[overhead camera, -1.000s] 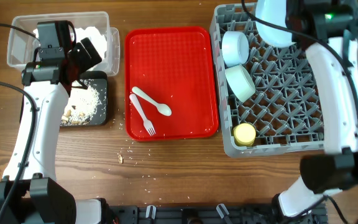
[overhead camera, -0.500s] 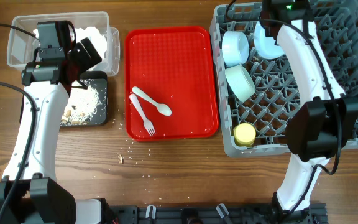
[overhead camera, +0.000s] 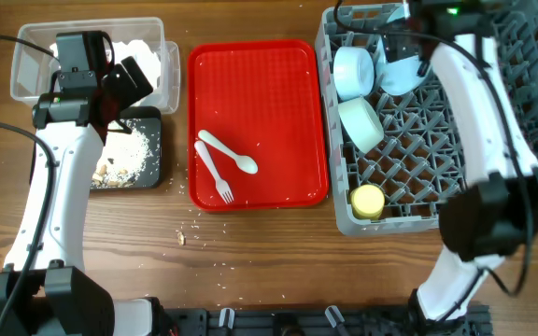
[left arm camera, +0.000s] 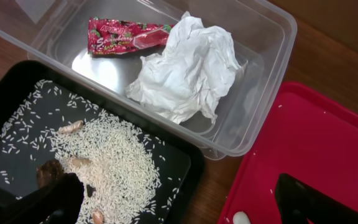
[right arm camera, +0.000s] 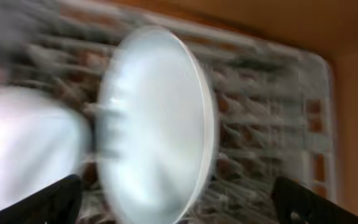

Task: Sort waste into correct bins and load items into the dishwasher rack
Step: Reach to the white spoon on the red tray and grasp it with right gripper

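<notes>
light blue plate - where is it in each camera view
overhead: light blue plate near the top left of the grey rack, just right of the light blue bowl
left wrist: not in it
right wrist: picture centre, blurred, on edge
shared landmark: grey rack

A wooden surface (overhead camera: 250, 271) fills the overhead view from edge to edge, mid-brown with darker grain streaks running left to right. Light falls evenly from above, so shadows are soft and short and lie close beneath whatever stands on the wood. In the left wrist view the same wood shows in the upper right corner, darker and redder there. In the right wrist view it appears as a blurred orange-brown band along the top and the right side.
</notes>
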You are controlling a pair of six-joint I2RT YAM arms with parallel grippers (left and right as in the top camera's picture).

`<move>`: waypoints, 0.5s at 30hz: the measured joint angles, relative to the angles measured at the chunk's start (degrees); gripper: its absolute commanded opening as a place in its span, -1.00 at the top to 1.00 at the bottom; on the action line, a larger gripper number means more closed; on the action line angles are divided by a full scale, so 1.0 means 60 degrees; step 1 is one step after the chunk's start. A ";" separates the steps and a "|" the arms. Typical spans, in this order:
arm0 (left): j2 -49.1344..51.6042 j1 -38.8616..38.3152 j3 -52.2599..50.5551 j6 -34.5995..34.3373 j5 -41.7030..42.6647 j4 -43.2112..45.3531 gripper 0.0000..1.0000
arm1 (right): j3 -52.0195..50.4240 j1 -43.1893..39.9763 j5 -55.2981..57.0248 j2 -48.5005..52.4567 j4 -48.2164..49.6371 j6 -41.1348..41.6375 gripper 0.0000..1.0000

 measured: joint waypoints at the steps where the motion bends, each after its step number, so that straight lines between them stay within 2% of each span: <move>1: 0.0000 0.0000 0.0000 0.0000 0.0000 0.0000 -1.00 | 0.0000 0.0000 -0.1264 -0.0568 -0.0007 0.0058 -0.67; 3: 0.0000 0.0000 0.0000 0.0000 0.0000 0.0004 -1.00 | 0.0004 0.0029 -0.3632 -0.1260 0.0215 0.0211 -0.65; 7: 0.0000 0.0000 0.0000 0.0000 0.0000 0.0000 -1.00 | 0.0062 0.0678 -0.5920 -0.1115 0.0379 0.0583 -0.63; 10: 0.0000 0.0000 0.0000 0.0000 0.0000 0.0000 -1.00 | 0.0066 0.1916 -0.6878 0.0022 0.0109 0.0794 -0.58; 15: 0.0000 0.0000 0.0000 0.0000 0.0000 -0.0004 -1.00 | 0.0033 0.3519 -0.7227 0.2073 -0.0550 0.0743 -0.51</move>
